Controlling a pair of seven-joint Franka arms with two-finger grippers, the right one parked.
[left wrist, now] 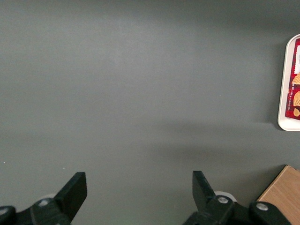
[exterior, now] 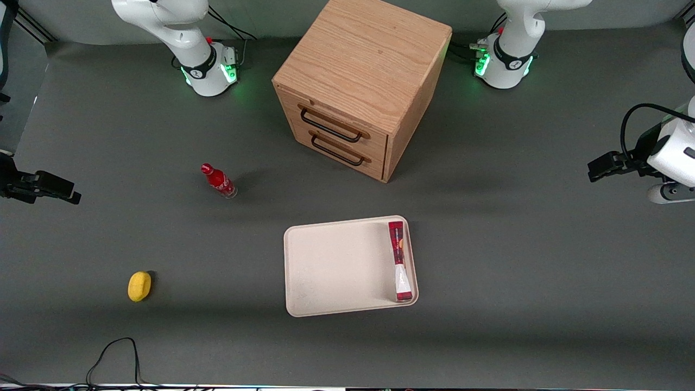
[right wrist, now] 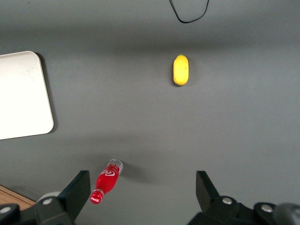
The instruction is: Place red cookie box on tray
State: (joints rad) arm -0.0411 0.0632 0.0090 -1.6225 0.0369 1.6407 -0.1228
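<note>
A dark grey mat covers the whole table (exterior: 516,260), dull and unmarked, with soft bands of shadow across it; a black cable (exterior: 117,358) loops in at the edge nearest the front camera. The wooden two-drawer cabinet (exterior: 361,81) stands farther from that camera than the tray (exterior: 331,266), its dark handles facing forward; a small red bottle (exterior: 219,180) and a yellow object (exterior: 139,285) lie toward the parked arm's end.

The red cookie box (exterior: 399,260) stands on its long narrow side in the tray, along the short rim on the working arm's side, just beside that rim; it is long and slim, dark red, with a white patch at the end nearest the front camera and an orange mark farther up.

The gripper (left wrist: 139,187) hangs above bare mat, well apart from the tray toward the working arm's end; its fingers (left wrist: 72,190) are spread wide, holding nothing.
</note>
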